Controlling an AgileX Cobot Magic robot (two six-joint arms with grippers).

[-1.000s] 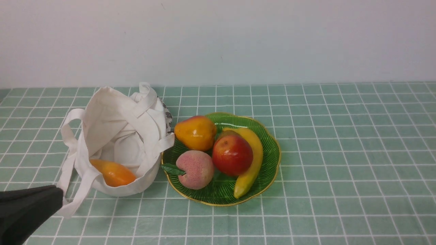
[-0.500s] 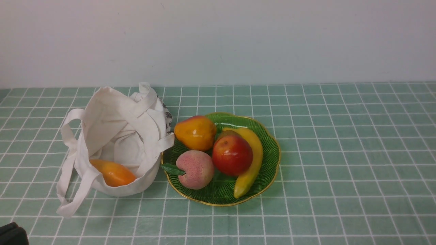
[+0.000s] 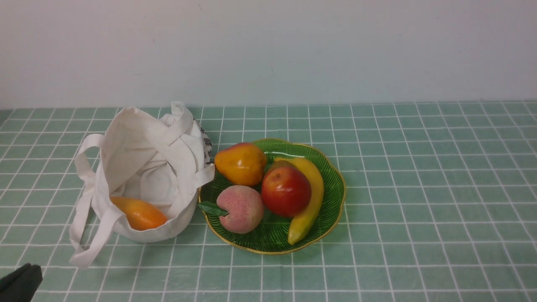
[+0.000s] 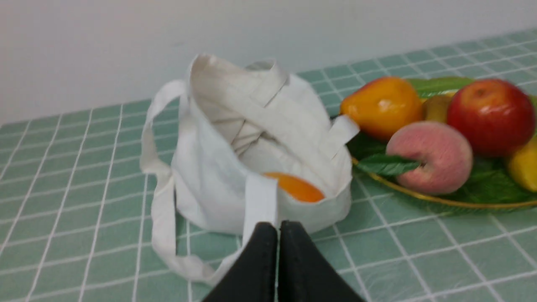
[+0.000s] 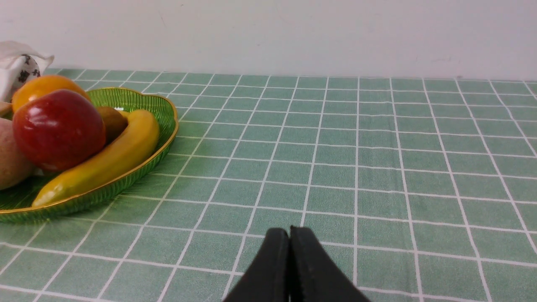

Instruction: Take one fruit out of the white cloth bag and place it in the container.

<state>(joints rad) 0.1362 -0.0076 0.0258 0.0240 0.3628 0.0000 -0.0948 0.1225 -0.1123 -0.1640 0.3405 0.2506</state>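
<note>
The left gripper (image 4: 277, 228) is clenched with nothing between its black fingers. It hangs well above the desk (image 3: 419, 188) just in front of the white cloth bag (image 3: 142, 167), near a trailing strap handle (image 3: 86, 247). The right gripper (image 5: 289, 233) is likewise pressed shut and empty, over bare checked cloth well apart from the fruit.

The bag slumps open, and only an elongated orange mango-like fruit (image 3: 140, 213) shows inside, lying against the near wall. The bag's side touches the green glass plate (image 3: 344, 188).

The apple (image 3: 286, 189) sits upright on that plate, between the peach (image 3: 241, 208) and the banana (image 3: 310, 197) and in front of the pear (image 3: 241, 163). It touches both neighbours. With the apple on the plate and both grippers free, the task looks complete.

If the apple had to be picked up again, its round, glossy skin would probably be slippery, and it looks firm enough not to give under the pads. The safest hold would be across its widest girth, with the fingers coming from above into the gaps beside the peach and the banana. Gripped any higher, it could squirt out. The plate is glass and its scalloped rim looks fragile, so bumping it is the main risk.
</note>
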